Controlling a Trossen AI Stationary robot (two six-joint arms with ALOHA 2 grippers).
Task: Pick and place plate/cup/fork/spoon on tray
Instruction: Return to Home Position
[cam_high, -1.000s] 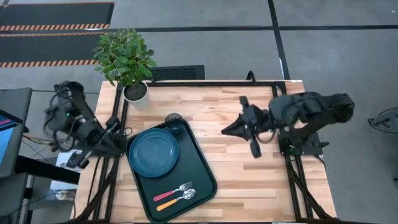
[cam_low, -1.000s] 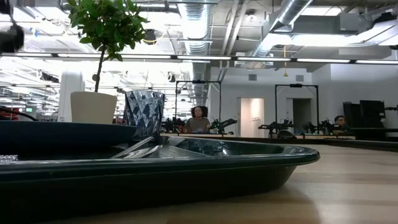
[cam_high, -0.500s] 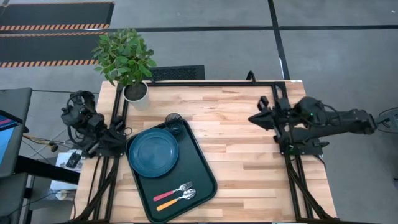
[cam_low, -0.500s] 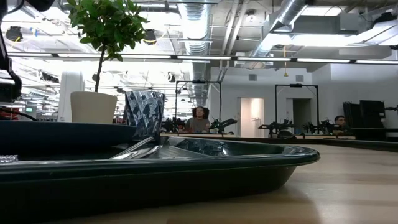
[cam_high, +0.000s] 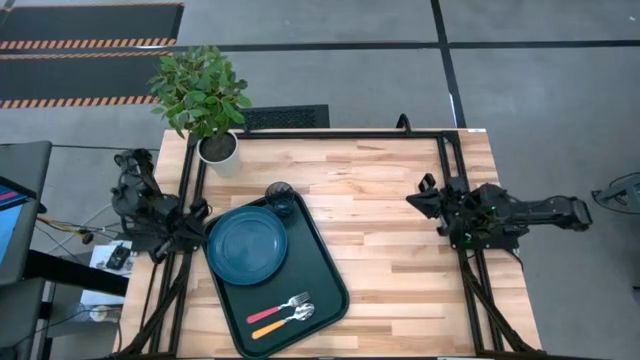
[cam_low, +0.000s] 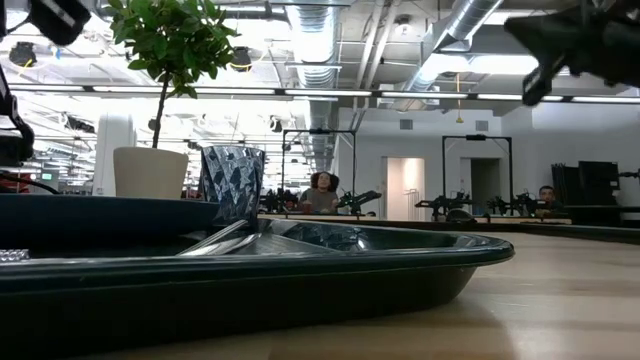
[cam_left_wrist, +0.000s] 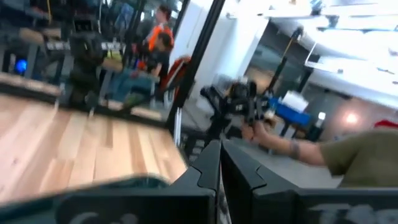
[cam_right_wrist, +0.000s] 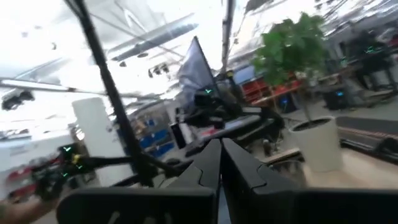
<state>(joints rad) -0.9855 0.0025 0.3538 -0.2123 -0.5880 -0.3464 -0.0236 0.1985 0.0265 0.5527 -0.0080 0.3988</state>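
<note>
On the worktop, twd the left side, the tray lies at a slant w/ all four task things already on it. Plate sits flat in the tray's far half; cup stands upright at the far corner, just beside the plate's rim, prob touching. Fork and spoon lie side by side near the tray's near end, handles pointing the same way, apart from the plate.

Left gripper is still moving above the left part of the worktop, close to the tray's far corner, clenched on nothing; its wrist view shows the fingers pressed together. Right gripper is pulled back to the right edge, well apart from the tray, fingers closed, nothing btwn them.

Handling, as a judgement: plate looks stiff and smooth, prob heaviest single dish; best taken at the raised rim, since a flat face gives no hold. Cup looks light, see-through, faceted wall in the low view; pinch across the rim, gently, as it may tip or crack. Fork and spoon are light, thin and lie flat, so grip across the plastic handle, not the slick metal end. Tray is broad w/ a raised lip; loaded, it would want both arms.
</note>
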